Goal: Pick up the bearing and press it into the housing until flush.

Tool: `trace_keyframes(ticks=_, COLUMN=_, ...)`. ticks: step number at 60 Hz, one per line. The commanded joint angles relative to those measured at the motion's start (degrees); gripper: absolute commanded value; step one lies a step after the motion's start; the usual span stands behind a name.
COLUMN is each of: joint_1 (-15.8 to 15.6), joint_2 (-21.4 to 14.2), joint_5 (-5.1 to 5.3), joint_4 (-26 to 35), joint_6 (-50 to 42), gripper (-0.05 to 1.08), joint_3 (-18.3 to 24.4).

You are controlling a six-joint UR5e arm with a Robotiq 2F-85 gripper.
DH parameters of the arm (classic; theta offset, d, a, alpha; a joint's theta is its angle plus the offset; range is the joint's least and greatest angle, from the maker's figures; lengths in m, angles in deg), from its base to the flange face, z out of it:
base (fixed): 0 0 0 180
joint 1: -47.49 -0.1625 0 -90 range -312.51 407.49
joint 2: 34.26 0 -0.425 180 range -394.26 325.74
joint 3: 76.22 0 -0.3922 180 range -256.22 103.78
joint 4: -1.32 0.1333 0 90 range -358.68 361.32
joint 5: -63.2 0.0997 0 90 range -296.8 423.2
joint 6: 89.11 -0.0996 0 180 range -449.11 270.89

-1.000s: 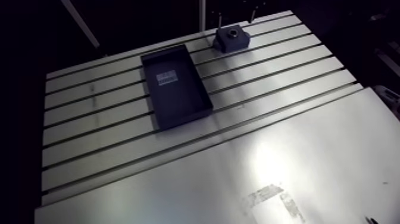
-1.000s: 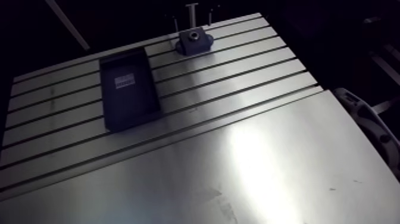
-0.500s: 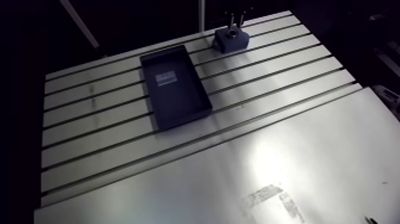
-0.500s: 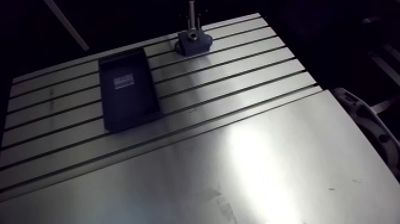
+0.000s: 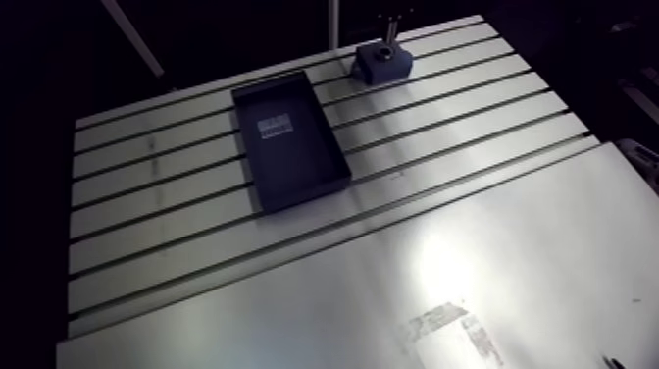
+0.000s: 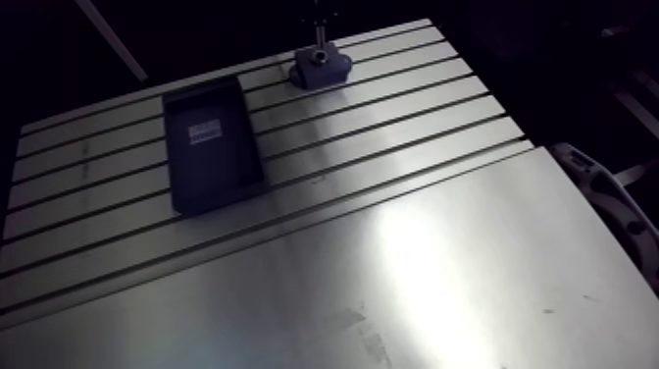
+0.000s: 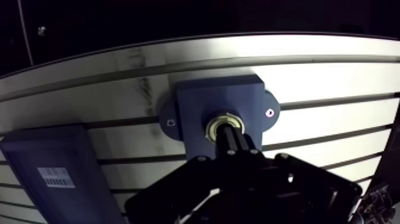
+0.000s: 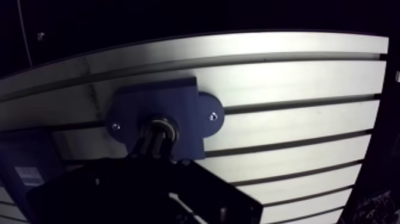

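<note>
Item 1. Surface (image 5: 471, 137): slotted aluminium, long parallel grooves running across it, brightly lit; the nearer part is a smooth plate (image 5: 490, 255) with a scuffed patch (image 5: 446, 324) close to its front edge

Item 2. Tray (image 5: 299, 172): dark, shallow, rectangular, lying across several slots toward the far side of the surface. Contents: one pale printed label (image 5: 274, 128) on its floor, toward the far end; nothing else made out inside

Item 3. Housing (image 7: 196, 107): dark blue block with a rounded ear on each side, standing at the far edge of the surface, near the tray's far corner but apart from it

Item 4. Bearing (image 7: 215, 126): bright metal ring sitting in the round bore on the housing's top face; how deep it sits cannot be told

Item 5. End effector (image 7: 231, 134): comes down directly over the housing, its two fingers (image 7: 237, 143) drawn together side by side with nothing held between them, the tips on the middle of the bearing, whose rim shows around them
</note>
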Motion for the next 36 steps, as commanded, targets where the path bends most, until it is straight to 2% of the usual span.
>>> trace_keyframes(ticks=1, joint_1=-0.10, joint_2=0.22, joint_5=-0.01, joint_4=-0.11, joint_6=0.21, gripper=1.08, joint_3=0.08)
trace_keyframes(ticks=20, joint_1=-0.11, joint_2=0.31, joint_5=-0.01, joint_4=0.05, joint_6=0.30, gripper=1.08, joint_3=-0.01)
trace_keyframes(ticks=24, joint_1=-0.19, joint_2=0.30, joint_5=-0.35, joint_4=0.05, joint_6=0.30, gripper=1.08, joint_3=-0.26)
trace_keyframes(ticks=36, joint_1=-0.19, joint_2=0.31, joint_5=-0.45, joint_4=-0.02, joint_6=0.39, gripper=1.08, joint_3=-0.54)
